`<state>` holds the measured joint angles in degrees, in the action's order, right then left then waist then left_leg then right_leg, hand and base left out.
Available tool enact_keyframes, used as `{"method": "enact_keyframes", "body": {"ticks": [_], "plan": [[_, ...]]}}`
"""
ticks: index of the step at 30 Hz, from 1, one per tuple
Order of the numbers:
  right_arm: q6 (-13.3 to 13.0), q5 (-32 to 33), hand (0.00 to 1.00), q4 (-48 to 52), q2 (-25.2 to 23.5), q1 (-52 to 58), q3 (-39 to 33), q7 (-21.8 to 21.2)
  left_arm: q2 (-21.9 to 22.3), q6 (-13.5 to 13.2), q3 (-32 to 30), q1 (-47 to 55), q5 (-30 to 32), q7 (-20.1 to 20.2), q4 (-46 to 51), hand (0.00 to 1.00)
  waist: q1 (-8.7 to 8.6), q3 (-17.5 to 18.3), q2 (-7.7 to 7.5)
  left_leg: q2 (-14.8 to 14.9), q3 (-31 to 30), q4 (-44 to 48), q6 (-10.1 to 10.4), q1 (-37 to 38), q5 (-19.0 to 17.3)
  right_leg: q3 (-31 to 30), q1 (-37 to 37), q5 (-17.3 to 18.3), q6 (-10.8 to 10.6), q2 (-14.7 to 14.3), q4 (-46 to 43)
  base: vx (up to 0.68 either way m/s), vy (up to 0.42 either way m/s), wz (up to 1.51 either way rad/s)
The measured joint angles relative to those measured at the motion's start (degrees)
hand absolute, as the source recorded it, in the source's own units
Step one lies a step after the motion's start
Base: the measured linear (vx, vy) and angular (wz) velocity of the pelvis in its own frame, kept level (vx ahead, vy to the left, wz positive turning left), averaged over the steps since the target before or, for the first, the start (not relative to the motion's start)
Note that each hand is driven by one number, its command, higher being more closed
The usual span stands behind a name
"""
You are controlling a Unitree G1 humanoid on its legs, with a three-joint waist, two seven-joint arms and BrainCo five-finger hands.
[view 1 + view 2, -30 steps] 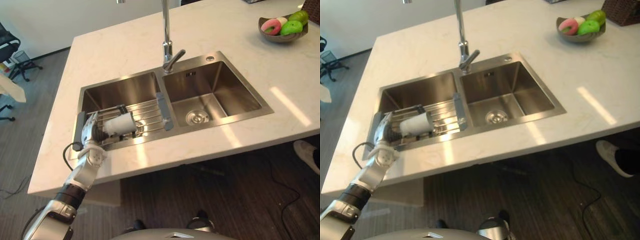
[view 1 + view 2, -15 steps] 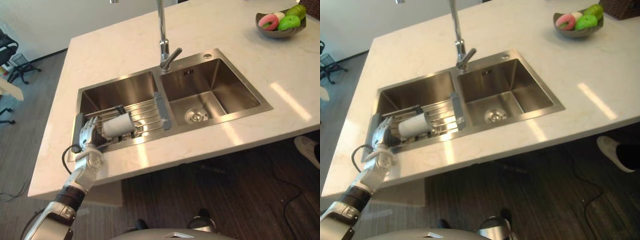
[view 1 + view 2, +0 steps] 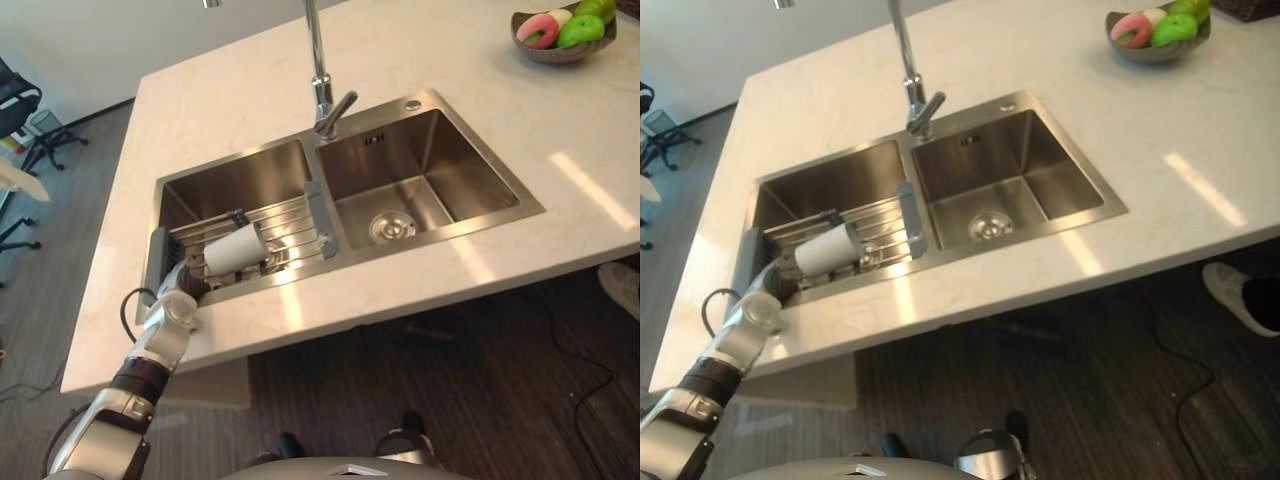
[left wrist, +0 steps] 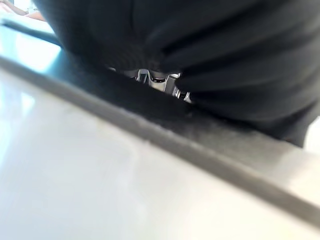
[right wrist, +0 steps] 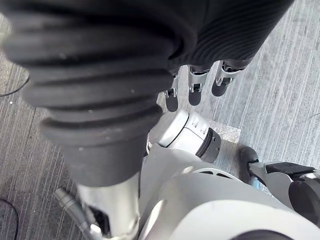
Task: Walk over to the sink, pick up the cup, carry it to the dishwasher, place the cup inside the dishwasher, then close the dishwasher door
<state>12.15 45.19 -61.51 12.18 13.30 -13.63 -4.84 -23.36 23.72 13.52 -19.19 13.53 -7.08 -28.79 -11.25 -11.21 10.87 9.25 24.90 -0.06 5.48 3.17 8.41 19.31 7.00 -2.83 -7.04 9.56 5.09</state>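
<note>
**Left hand dips beside the cup**

The left hand sits at the sink's near-left rim, its fingers hidden below the edge, so I cannot tell how far they are spread. The white cup lies on its side on the wire rack, just beside the hand. Half a second ago those fingers stood upright; now the wrist bends down. The right hand hangs loose-fingered and empty

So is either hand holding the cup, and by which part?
Cannot be told: left hand is beside the cup, contact hidden. Right hand holds nothing.
</note>
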Motion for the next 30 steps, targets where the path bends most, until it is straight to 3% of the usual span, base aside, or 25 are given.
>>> {"method": "enact_keyframes", "body": {"ticks": [4,8,9,15,23,26,30], "plan": [[0.1,0.5,0.0,0.1,-0.4,0.0,0.0,0.0,0.2,-4.1,-1.3,-0.1,-0.4,-0.5,-1.9,0.0,0.06,-0.1,-0.48,0.1,0.1,0.0,0.0,0.0,-1.0,-0.1,-0.3,-0.3,-0.3,0.0,0.0,-0.06,0.01,-0.02],[0.1,0.6,0.0,0.2,-0.4,0.5,-0.1,0.0,1.8,-7.7,-3.8,0.2,-0.3,-1.5,-2.4,0.0,0.37,0.3,-0.29,0.7,0.3,0.4,0.0,0.2,-4.5,-0.3,-0.2,-0.7,-0.7,-0.4,0.0,-0.02,0.039,-0.04],[0.2,0.6,0.0,0.5,-0.5,0.9,0.0,0.0,1.8,-9.9,-4.6,0.5,-0.4,-2.3,-2.6,0.0,0.43,0.4,-0.71,0.8,0.5,1.5,0.0,0.0,-6.1,-0.3,0.0,-1.2,-1.0,-0.3,0.0,-0.01,0.023,-0.08],[0.5,0.6,0.0,2.0,-0.3,2.4,-0.1,0.0,1.9,-15.2,-4.7,1.7,-2.1,-5.5,-4.3,0.0,0.48,1.3,0.37,1.4,-0.1,1.0,1.0,0.0,-6.6,0.0,-0.1,-1.1,-1.0,-0.9,0.0,0.01,-0.009,0.0],[0.5,0.6,0.0,2.0,-0.3,2.4,0.0,-0.1,1.2,-21.5,-3.5,2.0,-2.0,-11.6,-2.9,0.0,0.75,1.3,0.35,1.3,-0.7,1.0,1.5,0.0,-5.7,0.4,0.0,-0.8,-0.8,-0.9,0.0,0.04,-0.015,0.02],[0.5,0.6,0.0,2.0,-0.5,2.3,0.6,-0.1,-1.0,-22.7,0.6,1.9,-0.8,-12.2,0.1,0.0,0.73,1.0,-0.06,1.1,-0.8,1.3,1.6,0.0,-5.6,0.4,0.0,-0.8,-0.9,-0.8,0.0,0.0,0.0,0.0],[0.4,0.6,0.0,2.0,-0.4,2.2,1.7,-0.1,-1.2,-21.8,3.3,1.9,0.3,-12.0,3.4,0.0,0.65,0.5,-0.84,0.7,-1.0,1.4,1.6,-0.2,-4.5,0.5,0.0,-0.8,-0.9,-0.3,0.0,-0.04,-0.01,0.01]]}}
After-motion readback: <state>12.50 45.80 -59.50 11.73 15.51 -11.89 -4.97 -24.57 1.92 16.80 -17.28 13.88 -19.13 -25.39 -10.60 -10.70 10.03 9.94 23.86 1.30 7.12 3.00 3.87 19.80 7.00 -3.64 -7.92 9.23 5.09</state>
